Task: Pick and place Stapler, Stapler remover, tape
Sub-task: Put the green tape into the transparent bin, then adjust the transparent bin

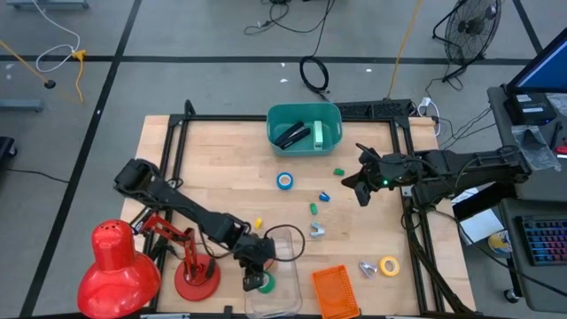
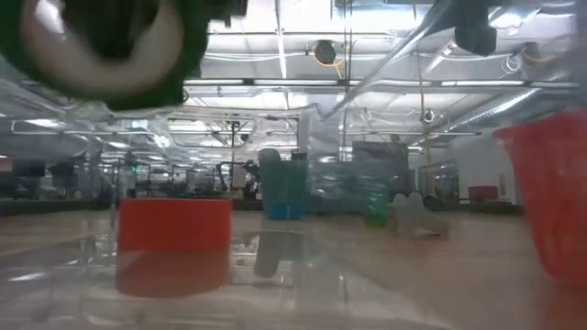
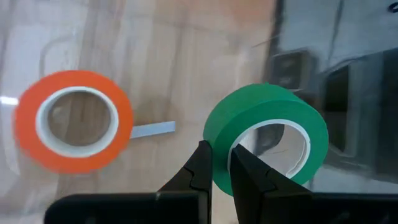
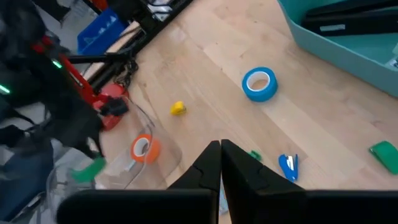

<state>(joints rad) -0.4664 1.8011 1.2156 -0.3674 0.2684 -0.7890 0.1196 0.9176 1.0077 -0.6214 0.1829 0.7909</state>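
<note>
My left gripper (image 3: pixel 221 171) is shut on the green tape roll (image 3: pixel 267 134), held above the clear container (image 1: pixel 276 257); the roll also fills the low view's upper left (image 2: pixel 101 46). The orange tape roll (image 3: pixel 74 121) lies flat on the container's floor (image 2: pixel 174 225). The blue tape roll (image 1: pixel 284 181) lies flat mid-table, and the yellow tape roll (image 1: pixel 389 265) lies flat near the table's right near corner. A dark stapler (image 1: pixel 291 135) lies in the teal bin (image 1: pixel 332 115). My right gripper (image 4: pixel 219 155) is shut and hovers over the table's right side (image 1: pixel 361 184). My left gripper pinches the green roll's wall (image 3: pixel 221 149) between its two fingers, one finger (image 3: pixel 202 168) on the outer face and the other (image 3: pixel 249 174) at the pale hollow core. The roll is tilted in the hold, lifted clear above the container's floor.
An orange mesh basket (image 1: pixel 335 291) sits right of the clear container, and a red desk lamp (image 1: pixel 115 266) stands at the near left corner. Small coloured and silver bits (image 1: pixel 316 230) lie scattered mid-table. A black frame (image 1: pixel 177 133) borders the table.
</note>
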